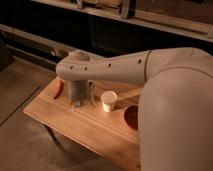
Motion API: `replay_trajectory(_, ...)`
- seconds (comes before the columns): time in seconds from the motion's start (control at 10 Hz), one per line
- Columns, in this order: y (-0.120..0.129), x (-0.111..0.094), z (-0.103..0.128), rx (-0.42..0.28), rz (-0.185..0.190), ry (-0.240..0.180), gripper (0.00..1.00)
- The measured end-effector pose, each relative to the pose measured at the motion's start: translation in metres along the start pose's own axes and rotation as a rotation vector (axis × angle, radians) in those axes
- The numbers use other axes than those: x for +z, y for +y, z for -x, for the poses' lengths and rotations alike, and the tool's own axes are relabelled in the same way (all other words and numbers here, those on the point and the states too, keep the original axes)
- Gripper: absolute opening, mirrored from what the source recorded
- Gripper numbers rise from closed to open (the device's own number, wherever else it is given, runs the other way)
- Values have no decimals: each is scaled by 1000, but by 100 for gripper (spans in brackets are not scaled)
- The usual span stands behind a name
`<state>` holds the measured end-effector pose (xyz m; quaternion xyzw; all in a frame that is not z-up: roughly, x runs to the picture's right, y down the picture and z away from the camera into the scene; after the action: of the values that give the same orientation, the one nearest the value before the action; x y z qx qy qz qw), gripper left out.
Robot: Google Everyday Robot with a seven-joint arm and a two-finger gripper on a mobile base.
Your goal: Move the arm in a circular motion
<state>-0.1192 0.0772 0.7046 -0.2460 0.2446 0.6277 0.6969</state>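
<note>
Where the gripper [81, 101] hangs well above the wooden table [75, 127], near the back-left corner, the board's rear edge lies just behind it. The left edge lies a little beyond an orange-red object [58, 89] that rests to the gripper's left as seen. To its right stands a white cup [108, 100], near but apart. Farther right, a dark red bowl [131, 117] sits partly hidden by the arm. Open wood stretches in front of the gripper to the near edge. Whether the gripper is spread or closed cannot be told. The arm [115, 67] reaches in from the right above the table and bends down at the wrist into the gripper.
</note>
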Motion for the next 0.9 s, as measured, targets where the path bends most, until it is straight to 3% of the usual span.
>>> replay_trajectory(0.4, 35, -10, 29, -65, -106, -4, 65)
replay_trajectory(0.6, 66, -10, 34, -129, -155, -1, 65)
replay_trajectory(0.9, 112, -11, 21, -227, -149, -3, 65)
